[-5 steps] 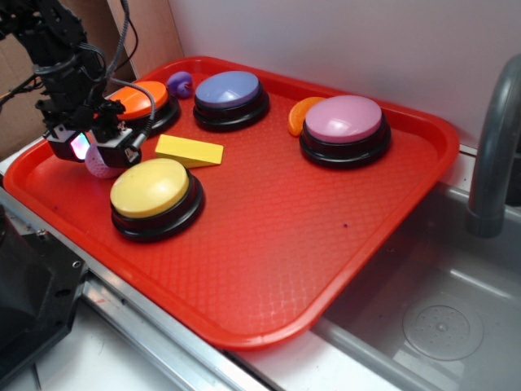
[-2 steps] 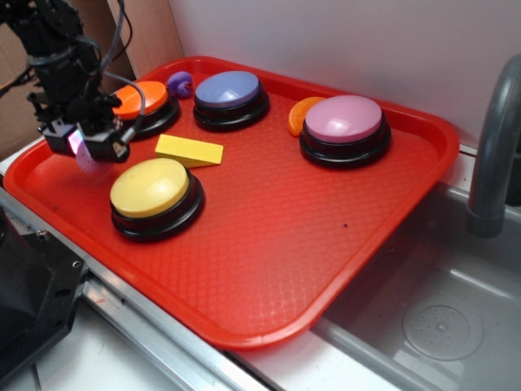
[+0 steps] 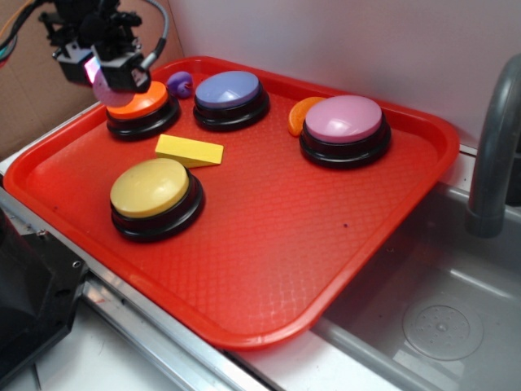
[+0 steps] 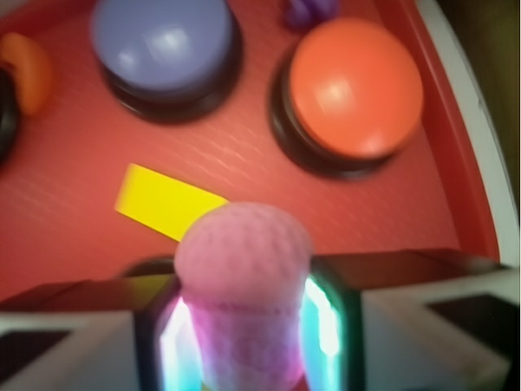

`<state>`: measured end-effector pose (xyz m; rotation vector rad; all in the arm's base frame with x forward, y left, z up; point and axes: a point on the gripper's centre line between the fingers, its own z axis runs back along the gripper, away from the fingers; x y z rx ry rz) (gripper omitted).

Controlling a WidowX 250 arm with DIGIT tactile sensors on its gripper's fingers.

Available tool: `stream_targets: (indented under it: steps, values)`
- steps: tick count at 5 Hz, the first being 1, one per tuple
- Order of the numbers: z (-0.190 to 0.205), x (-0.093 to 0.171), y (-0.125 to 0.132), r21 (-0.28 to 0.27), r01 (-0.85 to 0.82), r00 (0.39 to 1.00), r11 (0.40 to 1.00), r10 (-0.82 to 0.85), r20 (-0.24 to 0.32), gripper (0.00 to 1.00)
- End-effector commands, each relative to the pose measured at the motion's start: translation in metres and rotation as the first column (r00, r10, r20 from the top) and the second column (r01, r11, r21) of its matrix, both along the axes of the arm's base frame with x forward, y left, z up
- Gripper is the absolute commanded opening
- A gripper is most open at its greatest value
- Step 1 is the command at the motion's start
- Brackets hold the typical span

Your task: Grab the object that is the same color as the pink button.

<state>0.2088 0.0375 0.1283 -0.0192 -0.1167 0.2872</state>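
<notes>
Red tray (image 3: 269, 269) beside sink holds pink button (image 3: 344, 119), far right. Gripper (image 4: 244, 342) up over orange button (image 3: 140, 101) w/ pink ball (image 4: 242, 269) pinched between jaws.

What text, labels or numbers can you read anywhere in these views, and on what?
None can be read in either view.
The button tops, including the pink button, are plain domes.
The yellow block and red tray carry no print.
The pink ball, clamped in the gripper, is bare.
The wrist view is blurred.
</notes>
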Motion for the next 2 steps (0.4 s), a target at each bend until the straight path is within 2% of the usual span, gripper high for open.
stream_targets:
  steps: [1,2]
  values:
    - [0.0687,0.0209,-0.0389,0.022,0.149,0.981,0.989,-0.151,0.124,0.0]
    - [0.0678,0.0275,-0.0428,0.035,0.192,0.978,0.981,-0.194,0.074,0.0]
